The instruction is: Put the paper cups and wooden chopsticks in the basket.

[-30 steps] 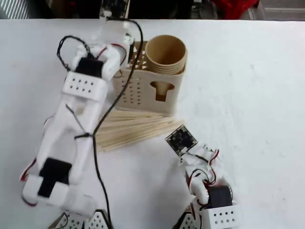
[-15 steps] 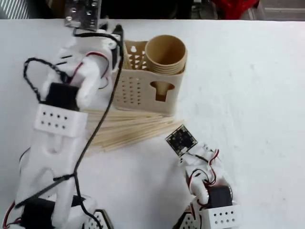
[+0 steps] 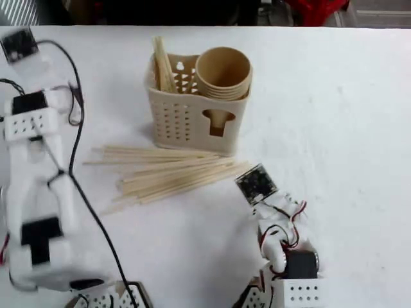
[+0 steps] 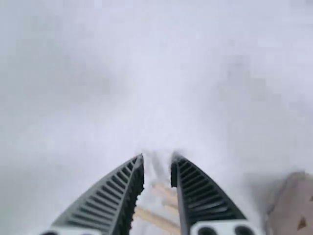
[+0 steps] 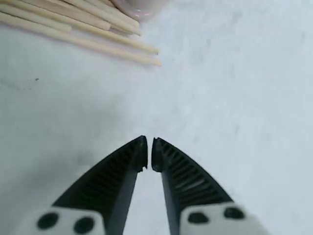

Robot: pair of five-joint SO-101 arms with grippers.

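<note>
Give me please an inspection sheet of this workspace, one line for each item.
Surface: white table.
Job's things: basket upright; paper cups stacked inside it; a few chopsticks standing inside it; chopstick pile loose on the table in front of it.
Clutter: nothing seen.
End effectors: left end effector open, holding nothing; right end effector shut, holding nothing.
Cables: black cable along the left arm; red and white wires on the right arm.
Surroundings: dark background, red object beyond the far edge.
</note>
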